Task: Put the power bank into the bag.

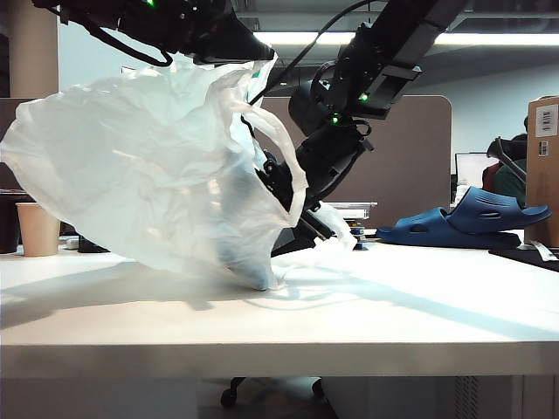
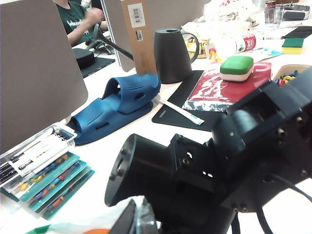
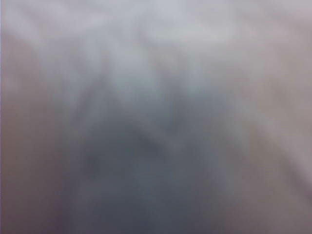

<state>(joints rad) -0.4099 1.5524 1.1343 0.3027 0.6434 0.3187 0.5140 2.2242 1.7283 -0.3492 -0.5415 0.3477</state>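
The white plastic bag [image 1: 148, 166] hangs lifted over the table, its bottom corner touching the tabletop. My left gripper [image 1: 260, 52] holds it from above. In the left wrist view its jaws [image 2: 139, 219] are shut on a fold of the bag [image 2: 83, 226] that carries green and orange print. My right arm [image 1: 336, 140] reaches down through the bag's mouth, so the right gripper is hidden behind the plastic. A dark shape [image 1: 240, 240] shows through the bag wall low down. The power bank is hidden. The right wrist view is only blurred grey plastic.
A dark blue slipper [image 1: 467, 223] [image 2: 117, 105] lies at the table's right rear, near a cardboard box [image 1: 543, 166]. A paper cup [image 1: 38, 229] stands at far left. Behind are a black jug [image 2: 171, 54], a green box [image 2: 236, 67] and pen trays [image 2: 39, 161].
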